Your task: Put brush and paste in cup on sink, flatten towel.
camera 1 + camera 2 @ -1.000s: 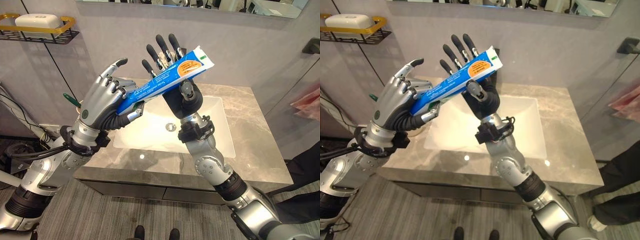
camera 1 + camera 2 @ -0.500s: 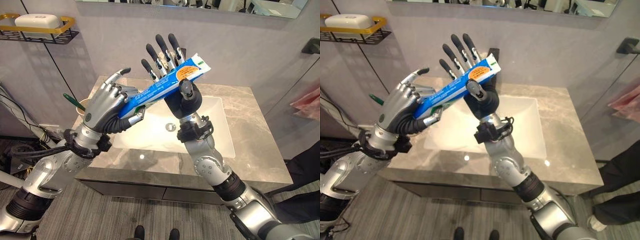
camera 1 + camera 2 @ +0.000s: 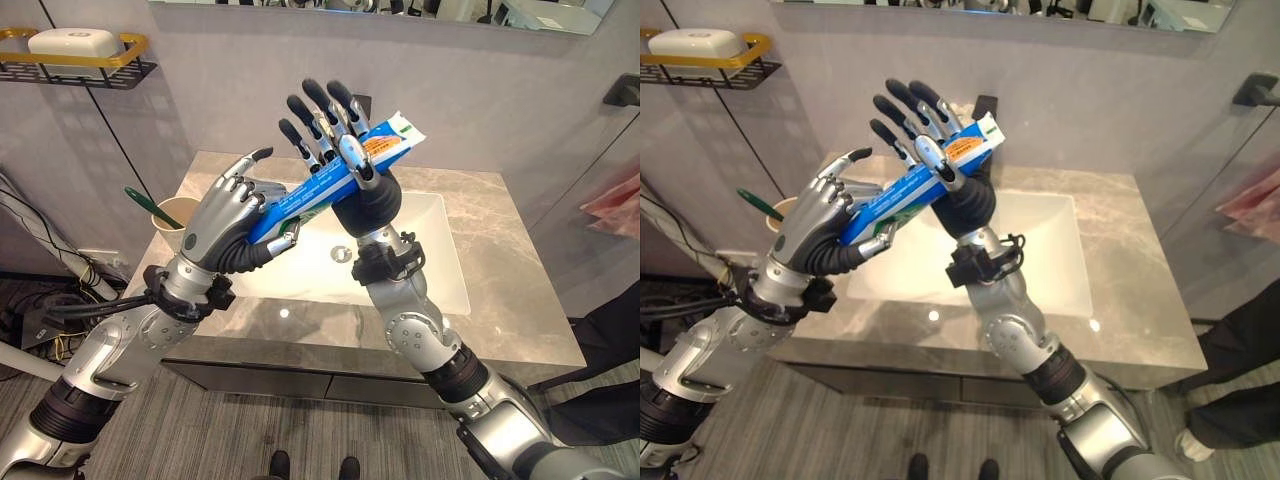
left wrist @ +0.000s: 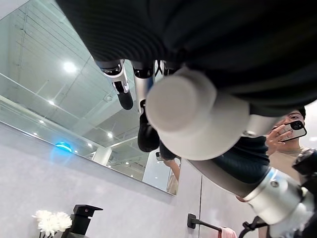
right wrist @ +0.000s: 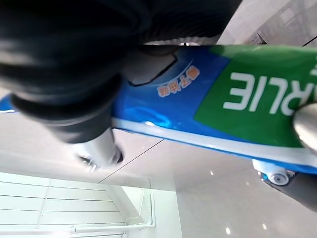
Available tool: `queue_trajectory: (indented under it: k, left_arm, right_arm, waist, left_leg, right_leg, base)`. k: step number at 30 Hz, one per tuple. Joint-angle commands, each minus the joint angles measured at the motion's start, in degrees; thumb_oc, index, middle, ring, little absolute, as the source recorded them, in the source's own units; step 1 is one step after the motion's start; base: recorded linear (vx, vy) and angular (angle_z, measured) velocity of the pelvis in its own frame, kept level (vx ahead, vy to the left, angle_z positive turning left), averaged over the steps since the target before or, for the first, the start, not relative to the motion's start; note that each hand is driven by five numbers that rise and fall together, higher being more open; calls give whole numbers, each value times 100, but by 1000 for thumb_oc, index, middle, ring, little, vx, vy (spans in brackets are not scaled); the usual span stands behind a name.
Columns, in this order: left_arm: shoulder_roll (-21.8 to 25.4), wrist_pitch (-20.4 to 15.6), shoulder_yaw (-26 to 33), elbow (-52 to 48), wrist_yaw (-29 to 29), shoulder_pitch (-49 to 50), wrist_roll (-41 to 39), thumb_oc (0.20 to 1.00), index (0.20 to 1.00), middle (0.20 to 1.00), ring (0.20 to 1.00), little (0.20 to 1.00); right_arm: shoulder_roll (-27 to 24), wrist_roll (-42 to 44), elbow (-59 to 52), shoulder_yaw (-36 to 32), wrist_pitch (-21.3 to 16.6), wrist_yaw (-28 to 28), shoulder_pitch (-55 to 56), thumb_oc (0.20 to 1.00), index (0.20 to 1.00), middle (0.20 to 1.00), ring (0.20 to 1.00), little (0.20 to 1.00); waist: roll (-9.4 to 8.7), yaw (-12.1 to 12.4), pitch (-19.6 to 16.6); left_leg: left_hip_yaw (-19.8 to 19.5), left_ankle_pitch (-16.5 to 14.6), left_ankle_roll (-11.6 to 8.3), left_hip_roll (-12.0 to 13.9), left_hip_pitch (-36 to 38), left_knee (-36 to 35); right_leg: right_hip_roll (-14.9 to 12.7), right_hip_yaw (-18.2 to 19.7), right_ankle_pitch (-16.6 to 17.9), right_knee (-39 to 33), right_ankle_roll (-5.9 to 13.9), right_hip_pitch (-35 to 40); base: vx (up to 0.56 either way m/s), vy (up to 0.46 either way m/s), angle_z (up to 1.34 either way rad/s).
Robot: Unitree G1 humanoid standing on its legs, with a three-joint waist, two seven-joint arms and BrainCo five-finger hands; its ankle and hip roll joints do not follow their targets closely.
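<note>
The toothpaste tube's [image 3: 330, 185] lower end is hidden inside the left hand [image 3: 225, 225]; the toothbrush's [image 3: 150, 205] head is concealed within the cup [image 3: 172, 215].

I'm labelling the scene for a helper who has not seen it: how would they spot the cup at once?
Start at the grey marble counter with the white sink set into it. At its left end, behind the left hand, stands the cup: small and pale beige. It is the only container on the counter, with a green toothbrush slanting out of it.
</note>
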Motion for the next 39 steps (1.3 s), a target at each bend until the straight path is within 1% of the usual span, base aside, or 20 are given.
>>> queue_trajectory:
  k: [1, 9, 10, 11, 12, 13, 14, 17, 18, 19, 22, 23, 26, 32, 34, 35, 39]
  left_arm:
    - [12, -46, 296, -25, 168, 2, -474, 200, 200, 200, 200, 200]
    - [5, -38, 696, -215, 263, 368, -674, 200, 200, 200, 200, 200]
    - [-13, -32, 847, -308, 323, 522, -825, 357, 357, 357, 357, 357]
    - [-12, -30, 854, -315, 321, 533, -827, 385, 385, 385, 385, 385]
    - [-15, -18, 881, -336, 327, 568, -863, 451, 451, 451, 451, 451]
    - [-26, -15, 920, -359, 343, 621, -897, 771, 771, 771, 771, 771]
    - [-33, -8, 945, -375, 357, 647, -923, 1000, 1000, 1000, 1000, 1000]
    - [-79, -19, 1041, -439, 399, 743, -994, 1000, 1000, 1000, 1000, 1000]
    - [-549, 126, 412, -239, 406, 550, -811, 1000, 1000, 1000, 1000, 1000]
    - [-629, 177, 291, -161, 378, 554, -742, 1000, 1000, 1000, 1000, 1000]
    - [-614, 174, 246, -189, 355, 624, -645, 1000, 1000, 1000, 1000, 1000]
    - [-672, 164, 280, -205, 379, 799, -668, 1000, 1000, 1000, 1000, 1000]
    - [-709, 146, 353, -198, 425, 970, -710, 1000, 1000, 1000, 1000, 1000]
    - [-778, 32, 768, -265, 609, 1833, -1112, 1000, 1000, 1000, 1000, 1000]
    - [-751, -47, 920, -272, 630, 2137, -1262, 1000, 1000, 1000, 1000, 1000]
    - [-676, -132, 1100, -327, 628, 2407, -1418, 1000, 1000, 1000, 1000, 1000]
    - [-641, -256, 1339, -308, 653, 2736, -1847, 1000, 1000, 1000, 1000, 1000]
  right_arm:
    - [254, 0, -313, -153, -236, -28, -375, 200, 200, 200, 200, 200]
    - [314, -161, -346, -337, -356, -282, -224, 200, 200, 200, 200, 200]
    - [389, -286, -339, -422, -416, -494, -152, 200, 200, 200, 200, 200]
    - [392, -291, -343, -418, -414, -500, -149, 200, 200, 200, 200, 200]
    - [423, -325, -334, -441, -433, -561, -123, 200, 200, 200, 200, 200]
    - [450, -367, -327, -464, -454, -619, -108, 200, 200, 200, 200, 200]
    - [474, -390, -311, -477, -465, -659, -100, 200, 200, 200, 200, 200]
    - [524, -467, -296, -502, -485, -752, -74, 200, 200, 200, 200, 200]
    - [667, -530, -248, -439, -519, -860, -105, 200, 200, 200, 200, 200]
    - [700, -550, -238, -467, -538, -922, -117, 200, 200, 200, 200, 200]
    - [696, -648, -294, -535, -547, -1026, -96, 200, 200, 200, 200, 200]
    - [708, -749, -309, -591, -586, -1133, -116, 200, 200, 200, 200, 200]
    - [730, -763, -299, -595, -626, -1196, -151, 200, 200, 200, 200, 200]
    - [530, -1030, -365, -764, -696, -1449, -262, 200, 200, 200, 200, 200]
    - [422, -1150, -381, -886, -739, -1526, -351, 200, 200, 200, 200, 200]
    - [293, -1294, -386, -1001, -759, -1634, -483, 200, 200, 200, 200, 200]
    - [13, -1559, -305, -1176, -785, -1825, -748, 200, 200, 200, 200, 200]
  waist:
    - [-157, -113, -279]
    - [-160, -82, -273]
    - [-156, -50, -273]
    - [-156, -54, -274]
    - [-154, -52, -273]
    - [-153, -45, -268]
    - [-149, -33, -265]
    - [-145, -17, -261]
    - [-151, -55, -262]
    - [-150, -57, -253]
    - [-139, -39, -242]
    - [-133, -16, -232]
    - [-137, 1, -228]
    - [-170, 186, -169]
    - [-185, 292, -148]
    - [-212, 380, -122]
    - [-282, 656, -78]
  left_leg:
    - [-222, -113, -312, 268, 62, 16]
    - [-234, -123, -305, 265, 66, 16]
    - [-265, -126, -293, 250, 64, 16]
    - [-265, -126, -293, 250, 65, 16]
    - [-269, -128, -289, 246, 64, 16]
    - [-275, -131, -285, 241, 66, 16]
    - [-278, -130, -284, 239, 61, 16]
    - [-292, -130, -278, 231, 60, 16]
    - [-293, -132, -269, 229, 60, 16]
    - [-286, -132, -265, 227, 58, 16]
    - [-295, -132, -258, 223, 52, 16]
    - [-300, -128, -252, 216, 45, 16]
    - [-316, -123, -250, 209, 40, 16]
    - [-428, -87, -242, 169, -41, 16]
    - [-493, -73, -239, 150, -68, 16]
    - [-589, -52, -238, 126, -104, 16]
    - [-805, -7, -234, 63, -218, 16]
  right_leg:
    - [-582, 97, -63, -10, 513, 195]
    - [-587, 77, -68, -10, 515, 211]
    - [-596, 56, -69, -10, 516, 224]
    - [-596, 56, -69, -10, 516, 226]
    - [-599, 50, -71, -10, 516, 232]
    - [-604, 44, -70, -10, 517, 233]
    - [-609, 34, -69, -10, 519, 235]
    - [-613, 32, -75, -10, 516, 241]
    - [-615, 25, -75, -10, 515, 242]
    - [-613, 22, -74, -10, 513, 241]
    - [-616, 18, -76, -10, 516, 242]
    - [-622, 5, -79, -10, 519, 245]
    - [-623, 2, -81, -10, 517, 245]
    - [-660, -124, -76, -10, 522, 246]
    - [-671, -187, -83, -10, 524, 259]
    - [-680, -250, -96, -10, 527, 273]
    - [-717, -436, -108, -10, 532, 296]
  base:
    - [0, 0, 0]
    - [0, 0, 0]
    - [0, 0, 0]
    - [0, 0, 0]
    - [0, 0, 0]
    - [0, 0, 0]
    - [0, 0, 0]
    - [-5, 3, 3]
    - [-5, 2, 6]
    - [-10, 2, 7]
    - [-6, 2, 3]
    - [-7, 7, -3]
    - [-1, 1, 1]
    - [-11, 3, 5]
    - [-12, 0, 15]
    - [-25, -3, 31]
    - [-10, -7, 35]
